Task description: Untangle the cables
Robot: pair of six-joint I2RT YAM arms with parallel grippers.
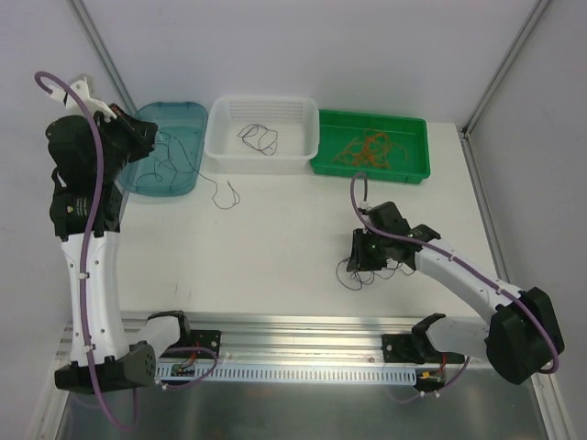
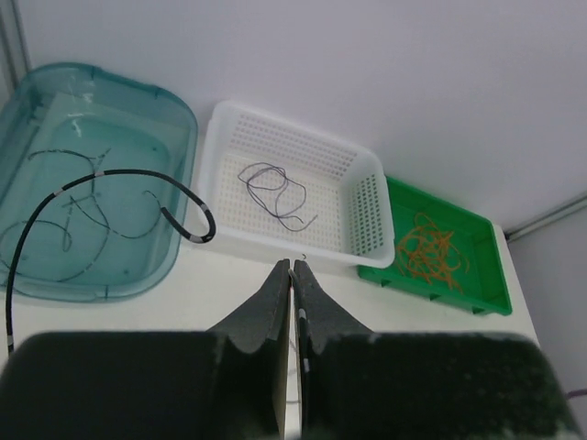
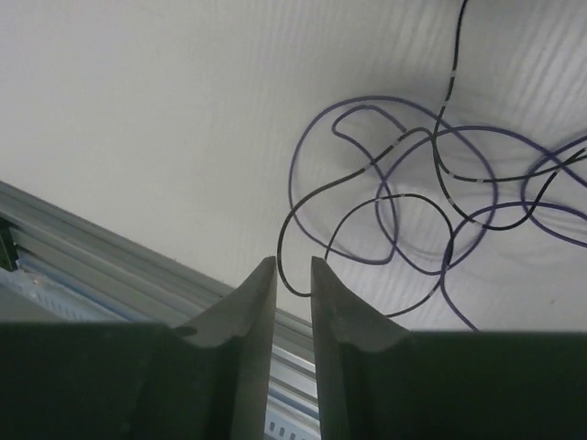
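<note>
My left gripper (image 2: 292, 264) hangs high near the teal bin (image 1: 188, 115), shut on a black cable with white bands (image 2: 302, 315). A banded black cable (image 2: 119, 174) arcs over the bin in the left wrist view. My right gripper (image 3: 293, 261) is low over the table at centre right (image 1: 367, 261), its jaws slightly apart. A loop of black cable (image 3: 283, 275) runs through the gap, unclamped. It belongs to a tangle of purple and black cables (image 3: 413, 202) lying on the table (image 1: 353, 273).
A white basket (image 1: 303, 160) holds one dark cable (image 1: 259, 137). A green tray (image 1: 417, 170) holds orange cables (image 1: 367, 148). More thin dark cables lie in the teal bin. The loose end of the cable (image 1: 225, 192) in my left gripper hangs over the table before the basket. A metal rail (image 1: 312, 325) lines the near edge.
</note>
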